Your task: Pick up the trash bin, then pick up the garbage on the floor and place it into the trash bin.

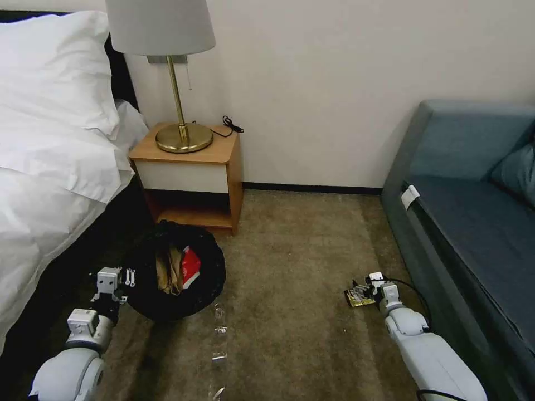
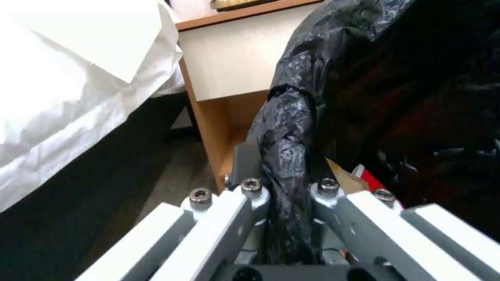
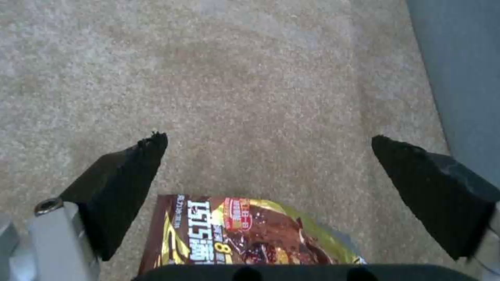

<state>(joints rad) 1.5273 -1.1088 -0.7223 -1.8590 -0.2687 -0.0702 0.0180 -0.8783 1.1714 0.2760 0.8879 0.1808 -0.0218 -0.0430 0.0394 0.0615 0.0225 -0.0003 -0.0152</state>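
Note:
The trash bin (image 1: 167, 303), lined with a black bag, is in front of the nightstand; a crumpled brown paper bag (image 1: 169, 270) and a red-and-white packet (image 1: 191, 266) lie inside it. My left gripper (image 1: 121, 279) is shut on the bin's near-left rim; in the left wrist view the bag-covered rim (image 2: 286, 128) runs between its fingers (image 2: 246, 158). My right gripper (image 3: 268, 142) hangs open just above the carpet by the sofa. A dark flat snack wrapper (image 3: 245, 234) lies between its fingers (image 3: 130, 171), also seen as the wrapper (image 1: 356, 299) in the head view. A clear plastic strip (image 1: 219, 334) lies faintly on the carpet.
A bed with white bedding (image 1: 50, 167) stands on the left. A wooden nightstand (image 1: 192, 172) with a brass lamp (image 1: 181, 133) is behind the bin. A blue-grey sofa (image 1: 473, 211) runs along the right. Open carpet (image 1: 295, 250) lies between them.

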